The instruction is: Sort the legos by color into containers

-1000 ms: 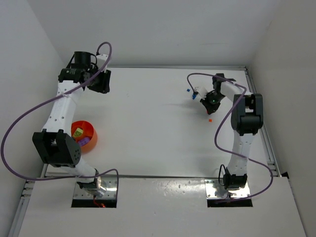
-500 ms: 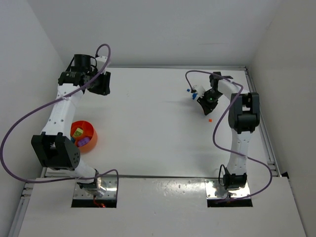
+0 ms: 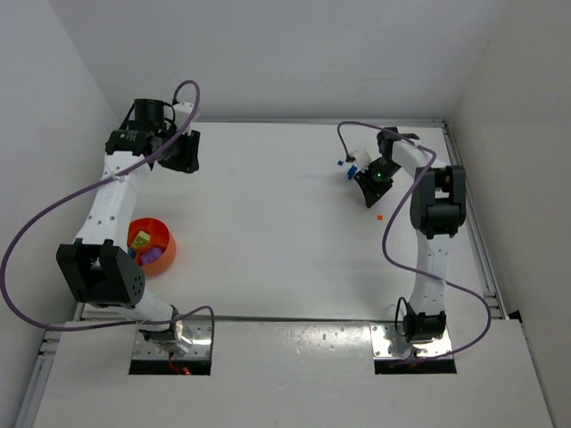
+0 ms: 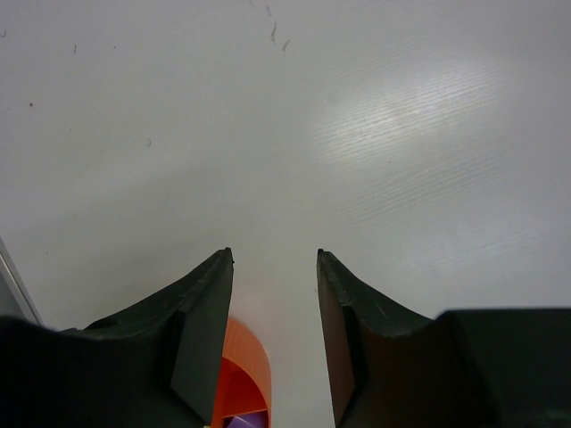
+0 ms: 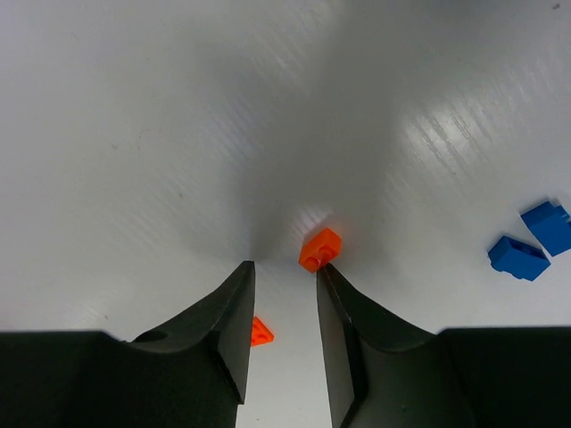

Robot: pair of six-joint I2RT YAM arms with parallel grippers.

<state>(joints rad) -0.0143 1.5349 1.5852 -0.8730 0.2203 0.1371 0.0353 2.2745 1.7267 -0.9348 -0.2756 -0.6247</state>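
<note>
Right gripper: jaws spread, empty; orange brick just beyond fingertips, blue bricks off to side. Left gripper: jaws spread, empty. Orange bowl beside left arm.

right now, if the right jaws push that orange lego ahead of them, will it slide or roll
Probably stiff, very light: the orange lego looks like a tiny hard-plastic brick. Blocky, so likely skids on the glossy table, not rolls.
</note>
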